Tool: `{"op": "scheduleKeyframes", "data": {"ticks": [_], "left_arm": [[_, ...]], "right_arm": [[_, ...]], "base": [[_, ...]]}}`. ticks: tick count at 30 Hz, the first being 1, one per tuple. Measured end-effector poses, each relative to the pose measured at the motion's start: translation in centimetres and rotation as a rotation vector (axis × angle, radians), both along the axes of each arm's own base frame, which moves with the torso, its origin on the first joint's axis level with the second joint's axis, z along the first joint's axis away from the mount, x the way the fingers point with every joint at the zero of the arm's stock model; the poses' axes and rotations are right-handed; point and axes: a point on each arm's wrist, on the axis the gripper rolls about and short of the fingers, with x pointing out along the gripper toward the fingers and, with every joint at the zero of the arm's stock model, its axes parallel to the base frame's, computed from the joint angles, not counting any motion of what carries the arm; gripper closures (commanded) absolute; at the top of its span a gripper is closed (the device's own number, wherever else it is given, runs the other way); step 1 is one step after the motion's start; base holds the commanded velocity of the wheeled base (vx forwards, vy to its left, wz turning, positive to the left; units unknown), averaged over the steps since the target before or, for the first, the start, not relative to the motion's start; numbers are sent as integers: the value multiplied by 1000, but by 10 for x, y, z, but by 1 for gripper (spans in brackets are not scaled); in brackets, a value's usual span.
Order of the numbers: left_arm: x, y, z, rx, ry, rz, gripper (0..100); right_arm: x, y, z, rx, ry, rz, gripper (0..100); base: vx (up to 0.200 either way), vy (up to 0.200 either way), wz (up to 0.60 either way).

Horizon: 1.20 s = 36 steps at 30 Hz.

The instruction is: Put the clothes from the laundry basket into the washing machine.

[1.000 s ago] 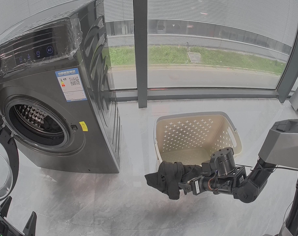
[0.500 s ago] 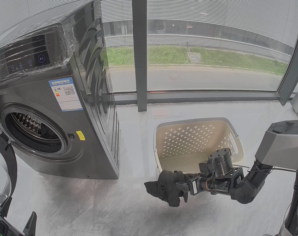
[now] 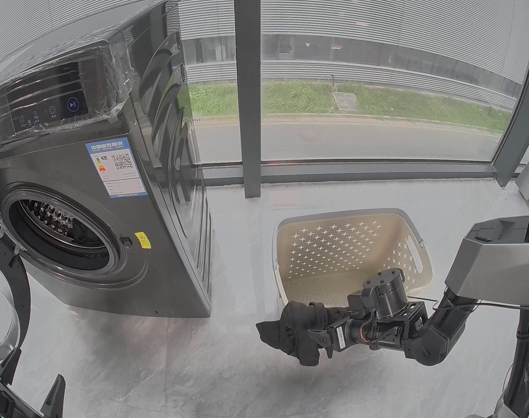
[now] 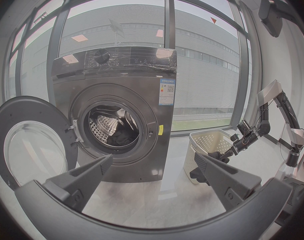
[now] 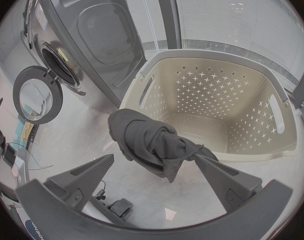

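One dark garment (image 3: pixel 293 329) hangs unheld at your right gripper (image 5: pixel 152 156), whose jaws stand apart, over the near rim of the basket (image 3: pixel 340 215), above the grey floor (image 3: pixel 189 367). To its left the washing machine (image 3: pixel 101 164) stands, door (image 4: pixel 31 144) open, before a wide window (image 3: pixel 363 59).

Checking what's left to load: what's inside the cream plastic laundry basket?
Cream star-perforated plastic laundry basket: bare floor and walls, no clothes seen. The dark grey garment hanging over the near rim covers part of one side wall.
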Motion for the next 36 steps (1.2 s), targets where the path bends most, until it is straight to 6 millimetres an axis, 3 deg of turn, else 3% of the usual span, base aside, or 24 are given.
{"op": "scheduleKeyframes", "data": {"ticks": [21, 36], "left_arm": [[0, 0, 0, -5, 0, 6, 0], [0, 0, 0, -6, 1, 5, 0]], "right_arm": [[19, 9, 0, 31, -65, 8, 0], [32, 12, -16, 49, -94, 25, 0]], "base": [[0, 0, 0], [0, 0, 0]]}}
